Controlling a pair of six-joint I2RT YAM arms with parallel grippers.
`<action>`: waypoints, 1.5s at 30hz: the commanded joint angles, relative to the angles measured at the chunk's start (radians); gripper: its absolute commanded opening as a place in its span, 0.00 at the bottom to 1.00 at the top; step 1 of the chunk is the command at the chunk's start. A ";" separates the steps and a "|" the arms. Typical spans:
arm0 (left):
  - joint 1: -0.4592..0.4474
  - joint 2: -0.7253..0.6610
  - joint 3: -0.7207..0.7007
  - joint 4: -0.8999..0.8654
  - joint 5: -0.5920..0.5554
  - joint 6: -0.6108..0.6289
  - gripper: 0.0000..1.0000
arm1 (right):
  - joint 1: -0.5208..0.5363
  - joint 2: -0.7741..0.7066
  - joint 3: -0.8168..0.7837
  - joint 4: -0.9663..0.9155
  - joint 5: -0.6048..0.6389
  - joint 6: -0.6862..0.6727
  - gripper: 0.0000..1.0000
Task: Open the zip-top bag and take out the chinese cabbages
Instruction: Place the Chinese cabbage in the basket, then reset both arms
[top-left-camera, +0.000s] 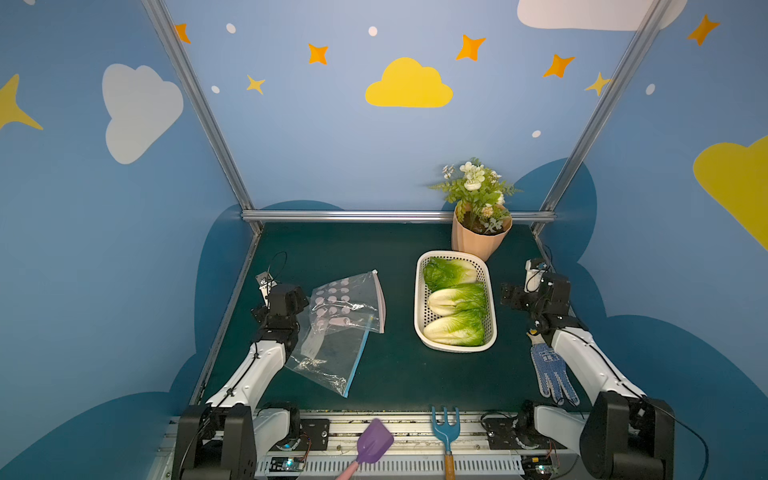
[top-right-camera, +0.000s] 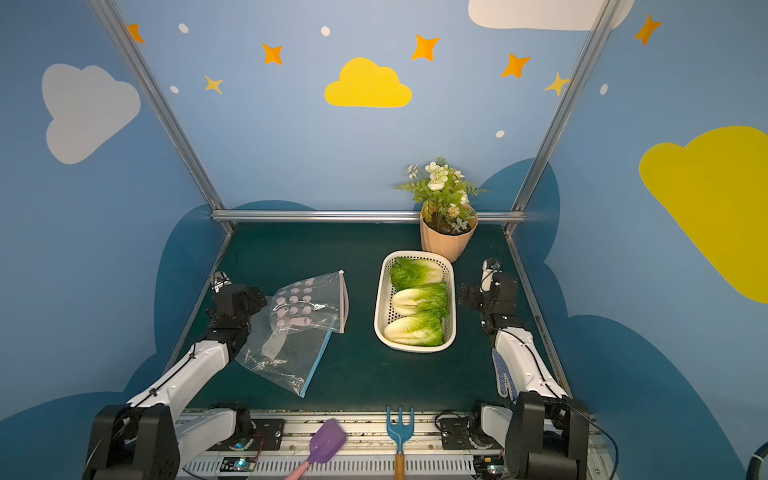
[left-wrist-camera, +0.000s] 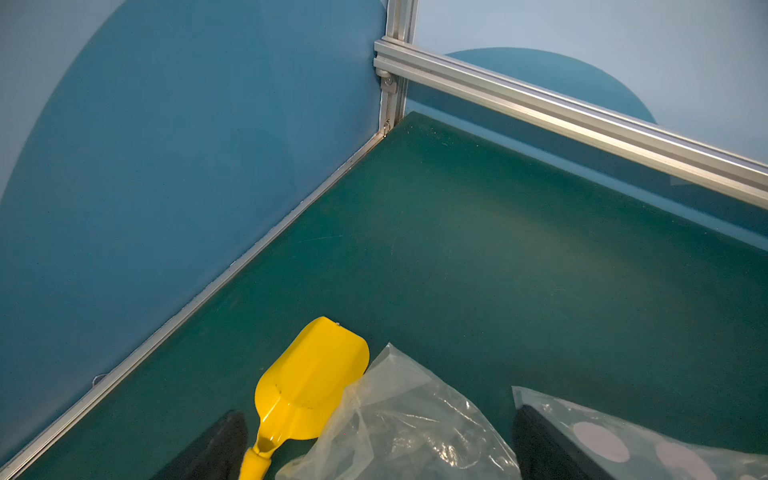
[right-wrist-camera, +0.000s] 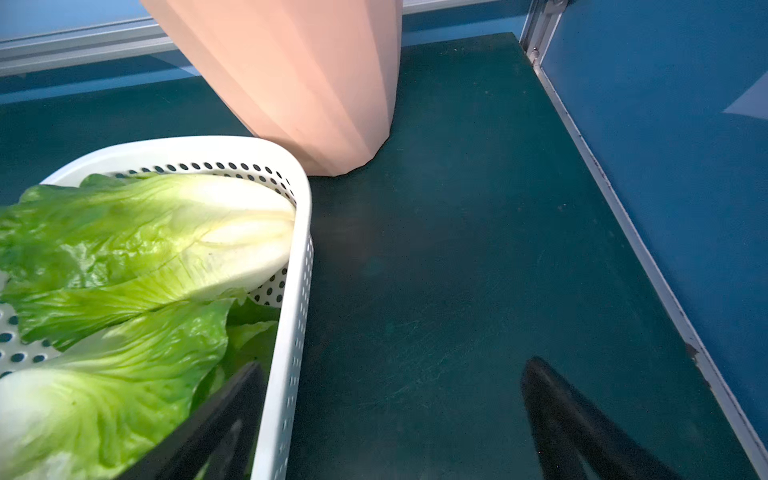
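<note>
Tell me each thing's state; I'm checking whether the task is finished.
zip-top bag: lying crumpled, no cabbages inside
chinese cabbages: all three lying in the white basket
left tool: open, empty
right tool: open, empty
flower pot: upright

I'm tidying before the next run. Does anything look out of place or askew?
Mostly tidy: the chinese cabbages sit in the basket. The zip-top bag lies crumpled, its edge over a yellow scoop, and a dotted glove lies partly under the right arm.
</note>
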 joint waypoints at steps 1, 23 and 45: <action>-0.001 0.008 -0.041 0.201 0.025 0.065 1.00 | -0.004 0.010 -0.053 0.212 -0.032 -0.001 0.95; 0.001 0.311 -0.178 0.667 0.187 0.145 1.00 | 0.050 0.144 -0.268 0.627 -0.158 -0.083 0.95; 0.002 0.401 -0.062 0.537 0.196 0.146 1.00 | 0.065 0.349 -0.232 0.774 -0.149 -0.071 0.96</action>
